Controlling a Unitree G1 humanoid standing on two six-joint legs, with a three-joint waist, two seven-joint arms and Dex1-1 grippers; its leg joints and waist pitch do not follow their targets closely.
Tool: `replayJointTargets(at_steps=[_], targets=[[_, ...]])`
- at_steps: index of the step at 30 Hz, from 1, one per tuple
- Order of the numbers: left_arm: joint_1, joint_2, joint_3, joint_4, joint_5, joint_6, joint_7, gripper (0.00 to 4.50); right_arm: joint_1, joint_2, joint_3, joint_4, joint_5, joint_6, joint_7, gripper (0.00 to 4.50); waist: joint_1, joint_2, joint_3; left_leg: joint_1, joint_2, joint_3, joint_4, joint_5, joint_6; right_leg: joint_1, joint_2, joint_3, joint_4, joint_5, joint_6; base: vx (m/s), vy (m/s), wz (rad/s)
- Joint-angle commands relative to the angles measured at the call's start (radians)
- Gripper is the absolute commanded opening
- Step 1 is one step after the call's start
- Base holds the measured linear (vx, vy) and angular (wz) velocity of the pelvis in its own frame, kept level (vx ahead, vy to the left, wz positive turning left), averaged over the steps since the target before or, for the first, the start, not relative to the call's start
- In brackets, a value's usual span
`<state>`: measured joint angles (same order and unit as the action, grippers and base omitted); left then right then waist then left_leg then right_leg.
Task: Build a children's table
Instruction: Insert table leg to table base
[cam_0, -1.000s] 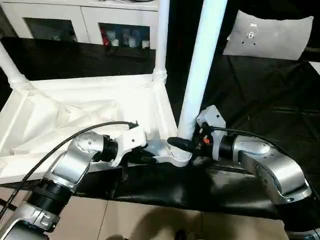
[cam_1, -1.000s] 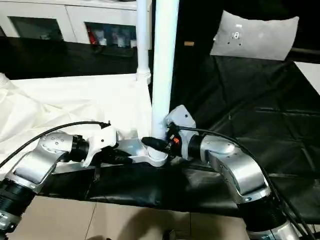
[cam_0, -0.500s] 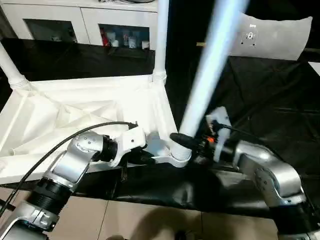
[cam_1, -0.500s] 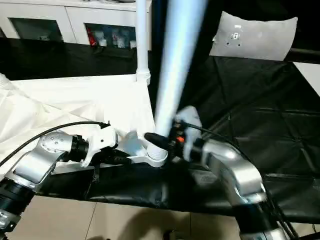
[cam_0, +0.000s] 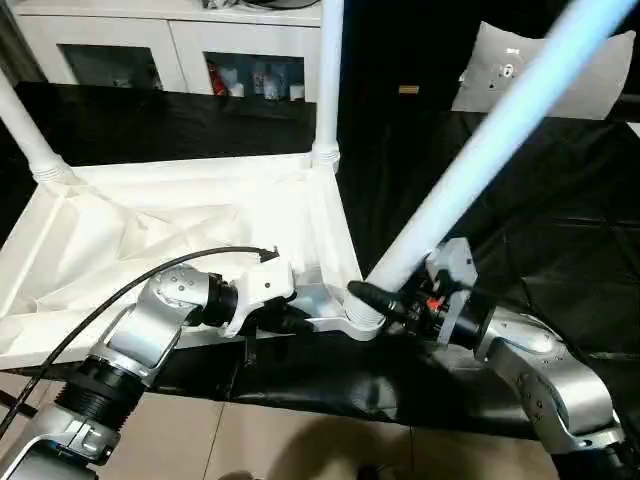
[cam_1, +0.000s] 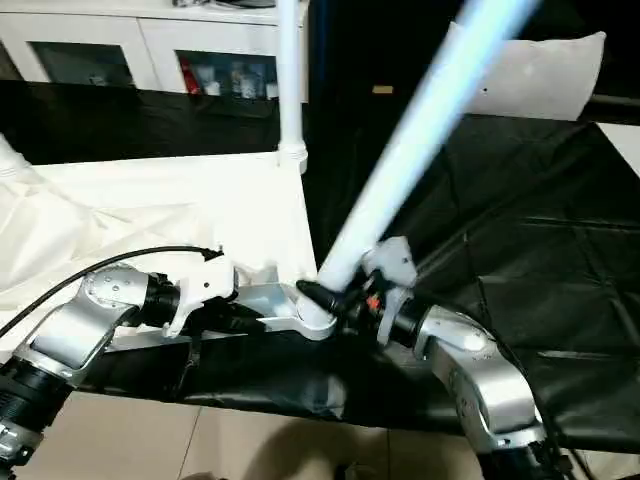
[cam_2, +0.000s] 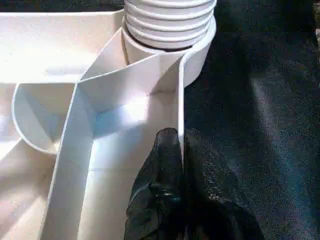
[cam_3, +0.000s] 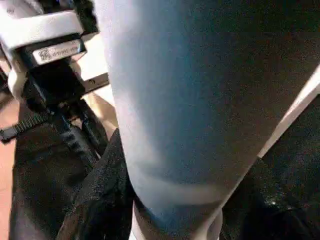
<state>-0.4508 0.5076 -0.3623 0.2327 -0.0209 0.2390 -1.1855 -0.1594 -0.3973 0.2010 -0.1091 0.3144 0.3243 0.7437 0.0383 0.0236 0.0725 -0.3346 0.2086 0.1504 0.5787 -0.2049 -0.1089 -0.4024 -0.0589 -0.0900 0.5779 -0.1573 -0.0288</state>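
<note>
The tilted leg (cam_0: 480, 160) is motion-blurred and runs off the top edge. Its foot hides the right tool's (cam_0: 375, 297) far finger. Items inside the cabinet (cam_0: 250, 75) are too small to identify.

Left silver forearm reaches in from the lower left, bent at the elbow, black cable looping over it; its left claw (cam_0: 292, 319) is pinched tight on the thin white plastic side wall of the rectangular tabletop (cam_2: 120, 80), one finger on each side. Right silver forearm comes in from the lower right, wrist turned inward. The right claw (cam_1: 330, 300) has its black fingers (cam_3: 100, 195) clamped around the base of the long, round, tilted white table leg (cam_0: 480, 150).
</note>
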Motion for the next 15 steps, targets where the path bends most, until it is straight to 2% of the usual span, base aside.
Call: replayJointTargets(at_steps=[1,4,5,7,8,10,11,12,13,14,15], targets=[[-0.012,0.031,0.000,0.023,0.035,0.007,0.010,0.00,0.036,-0.042,0.065,0.074,-0.075,0.045,0.039,1.89,0.000,0.008,-0.038,-0.010,0.008,0.006,-0.072,-0.243,0.053,0.052,-0.066,0.049,-0.086,-0.433,-0.119,0.000,0.000,0.00],[-0.024,0.033,-0.010,0.033,0.038,-0.006,-0.002,0.00,-0.006,-0.079,0.139,0.092,-0.087,0.062,0.121,1.89,-0.004,0.004,-0.031,-0.011,0.008,0.004,-0.075,-0.245,0.060,0.050,-0.064,0.049,-0.087,-0.439,-0.113,0.000,0.000,0.00],[-0.024,0.033,-0.010,0.034,0.038,-0.006,-0.003,0.00,-0.007,-0.080,0.142,0.092,-0.087,0.063,0.125,1.89,-0.005,0.005,-0.031,-0.012,0.008,0.004,-0.075,-0.246,0.064,0.050,-0.064,0.049,-0.086,-0.442,-0.112,0.000,0.000,0.00],[-0.034,0.033,-0.017,0.035,0.038,-0.009,-0.011,0.00,-0.022,-0.103,0.179,0.093,-0.086,0.089,0.177,1.89,-0.007,-0.003,-0.022,-0.012,0.008,0.006,-0.076,-0.245,0.071,0.046,-0.065,0.052,-0.090,-0.460,-0.105,0.000,0.000,0.00],[-0.041,0.032,-0.020,0.039,0.039,-0.013,-0.017,0.00,-0.028,-0.108,0.192,0.098,-0.084,0.094,0.200,1.89,-0.007,-0.002,-0.021,-0.009,0.008,0.007,-0.075,-0.240,0.076,0.043,-0.064,0.053,-0.090,-0.454,-0.108,0.000,0.000,0.00],[-0.054,0.031,-0.026,0.049,0.040,-0.026,-0.029,0.00,-0.039,-0.113,0.213,0.112,-0.085,0.104,0.234,1.89,-0.008,-0.005,-0.017,-0.013,0.010,0.006,-0.078,-0.226,0.079,0.043,-0.064,0.054,-0.086,-0.422,-0.116,0.000,0.000,0.00],[-0.063,0.031,-0.031,0.054,0.042,-0.035,-0.038,0.00,-0.046,-0.117,0.226,0.119,-0.087,0.106,0.253,1.89,-0.011,-0.007,-0.008,-0.015,0.010,0.005,-0.081,-0.225,0.083,0.040,-0.063,0.055,-0.085,-0.404,-0.122,0.000,0.000,0.00],[-0.068,0.032,-0.036,0.052,0.042,-0.039,-0.046,0.00,-0.048,-0.122,0.236,0.121,-0.090,0.105,0.267,1.89,-0.011,-0.005,-0.001,-0.013,0.011,0.006,-0.083,-0.232,0.084,0.038,-0.063,0.056,-0.086,-0.401,-0.126,0.000,0.000,0.00],[-0.081,0.030,-0.039,0.062,0.042,-0.046,-0.055,0.00,-0.053,-0.122,0.245,0.125,-0.091,0.109,0.277,1.89,-0.011,-0.005,0.002,-0.011,0.012,0.006,-0.084,-0.243,0.081,0.038,-0.064,0.057,-0.087,-0.410,-0.126,0.000,0.000,0.00],[-0.110,0.024,-0.043,0.090,0.043,-0.062,-0.069,0.00,-0.061,-0.118,0.261,0.130,-0.089,0.119,0.292,1.89,-0.011,-0.005,0.012,-0.011,0.009,0.006,-0.087,-0.258,0.083,0.032,-0.062,0.056,-0.093,-0.432,-0.119,0.000,0.000,0.00],[-0.131,0.019,-0.045,0.113,0.043,-0.074,-0.078,0.00,-0.068,-0.115,0.270,0.133,-0.087,0.125,0.302,1.89,-0.010,-0.007,0.012,-0.005,0.008,0.005,-0.087,-0.273,0.078,0.034,-0.064,0.056,-0.094,-0.462,-0.113,0.000,0.000,0.00]])
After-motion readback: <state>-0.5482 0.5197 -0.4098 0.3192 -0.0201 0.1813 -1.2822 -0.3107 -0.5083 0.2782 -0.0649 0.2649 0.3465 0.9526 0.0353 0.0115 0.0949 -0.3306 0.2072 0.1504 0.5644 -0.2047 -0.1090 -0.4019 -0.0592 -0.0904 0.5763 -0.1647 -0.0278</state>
